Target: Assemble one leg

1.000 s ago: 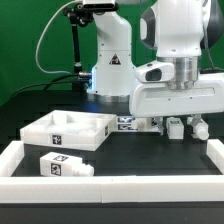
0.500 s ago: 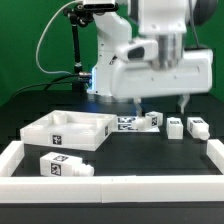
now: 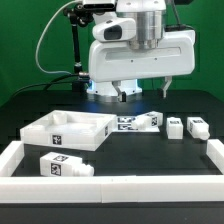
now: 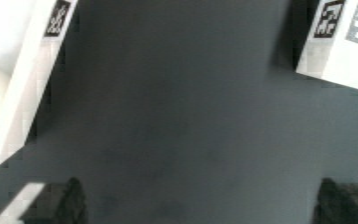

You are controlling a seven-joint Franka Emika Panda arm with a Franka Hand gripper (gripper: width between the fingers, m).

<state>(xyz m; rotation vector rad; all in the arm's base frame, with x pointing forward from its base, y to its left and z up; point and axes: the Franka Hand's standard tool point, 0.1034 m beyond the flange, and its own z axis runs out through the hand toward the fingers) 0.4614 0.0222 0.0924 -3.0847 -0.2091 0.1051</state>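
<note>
Several legs lie on the dark table. Three short white pegs with tags [image 3: 152, 120] [image 3: 175, 126] [image 3: 197, 127] sit at the exterior view's right, and one [image 3: 67, 166] lies at the front left. The large white square panel [image 3: 68, 130] is at the left. My gripper [image 3: 144, 92] hangs high above the table, behind the legs, open and empty. In the wrist view the gripper [image 4: 202, 205] has both fingertips [image 4: 55, 200] wide apart over bare table. A tagged white part [image 4: 345, 45], likely a leg, and the panel's edge [image 4: 16, 90] show there.
A low white wall [image 3: 110, 190] borders the table at the front and sides. The marker board [image 3: 128, 123] lies flat between the panel and the legs. The robot's base [image 3: 108, 70] stands at the back.
The gripper has risen from just above the right-hand legs and shifted toward the exterior view's left. The legs and panel have not moved.
</note>
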